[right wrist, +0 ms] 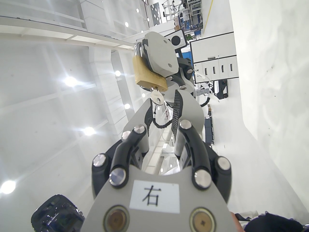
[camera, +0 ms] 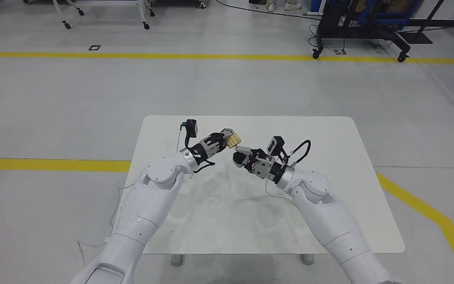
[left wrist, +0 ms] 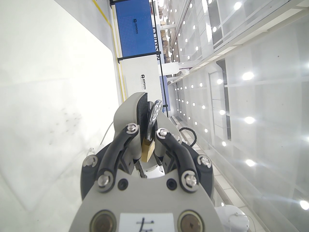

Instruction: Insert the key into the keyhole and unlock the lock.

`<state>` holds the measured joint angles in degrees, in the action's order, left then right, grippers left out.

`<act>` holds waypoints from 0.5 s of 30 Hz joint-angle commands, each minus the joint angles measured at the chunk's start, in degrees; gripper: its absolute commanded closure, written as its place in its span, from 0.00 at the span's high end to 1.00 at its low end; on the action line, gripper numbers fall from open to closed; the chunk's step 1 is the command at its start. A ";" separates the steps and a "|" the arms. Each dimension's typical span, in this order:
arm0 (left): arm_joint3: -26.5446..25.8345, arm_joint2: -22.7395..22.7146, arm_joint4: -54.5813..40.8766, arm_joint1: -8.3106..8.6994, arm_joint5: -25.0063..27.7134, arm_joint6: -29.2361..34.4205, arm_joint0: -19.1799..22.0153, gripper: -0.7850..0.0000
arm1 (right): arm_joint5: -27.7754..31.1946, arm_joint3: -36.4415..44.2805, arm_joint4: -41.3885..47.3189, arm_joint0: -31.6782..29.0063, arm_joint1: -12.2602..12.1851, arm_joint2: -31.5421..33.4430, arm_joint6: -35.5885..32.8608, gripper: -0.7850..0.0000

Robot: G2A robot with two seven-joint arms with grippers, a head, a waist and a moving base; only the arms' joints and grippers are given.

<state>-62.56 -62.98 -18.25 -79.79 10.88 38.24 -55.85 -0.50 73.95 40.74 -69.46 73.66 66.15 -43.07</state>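
Left pincer (left wrist: 152,108): pressed together on a square brass padlock with a silver steel shackle (right wrist: 148,73). It is held up above the bench, left of the bench's middle and toward the far half.
Padlock grip: the grey fingers (left wrist: 131,112) clamp the flat sides. The shackle lies near the fingertips, and the brass body sticks out toward the right arm.
Padlock facing: the bottom face with the keyhole sticks out past the fingers and points toward the right arm.
Key: a small silver metal key (right wrist: 157,97) has its blade in the keyhole. Its round bow stands out from the bottom of the brass body.
Right pincer (right wrist: 164,102): spread, with a clear gap between its ribbed black pads (right wrist: 177,108). It is just right of and slightly nearer than the padlock, tips aimed at it.
Key and right pincer: the bow sits at the fingertips, close beside one of them. I cannot tell whether it touches.
Bench: a white rectangular top with rounded corners (camera: 333,142), below both arms.
Floor: pale grey, with a yellow line (camera: 213,55) running left to right beyond the bench.
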 commanded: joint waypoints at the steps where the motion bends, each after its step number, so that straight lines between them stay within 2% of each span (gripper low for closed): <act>1: 0.00 0.04 0.08 0.01 0.00 0.12 0.00 0.00 | 0.26 -0.44 0.30 0.17 0.07 0.00 0.36 0.21; 3: -0.04 0.04 -0.01 0.02 -0.01 0.32 0.01 0.00 | 0.38 -0.82 1.26 0.22 0.17 0.02 0.20 0.12; 4: -0.03 0.03 -0.02 0.02 0.01 0.35 0.01 0.00 | 0.17 -1.06 2.12 0.25 0.23 0.01 -0.22 0.02; 5: -0.03 0.03 -0.02 0.03 0.02 0.36 0.00 0.00 | 0.09 -1.34 2.74 0.33 0.27 0.07 -0.47 0.00; 15: -0.60 0.48 0.68 0.02 1.52 0.72 -0.21 0.00 | -5.27 -5.10 13.90 1.42 0.96 0.88 -3.01 0.00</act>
<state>-63.07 -62.56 -17.81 -79.79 12.00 38.89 -56.02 -5.03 69.23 53.38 -68.21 74.57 66.90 -45.86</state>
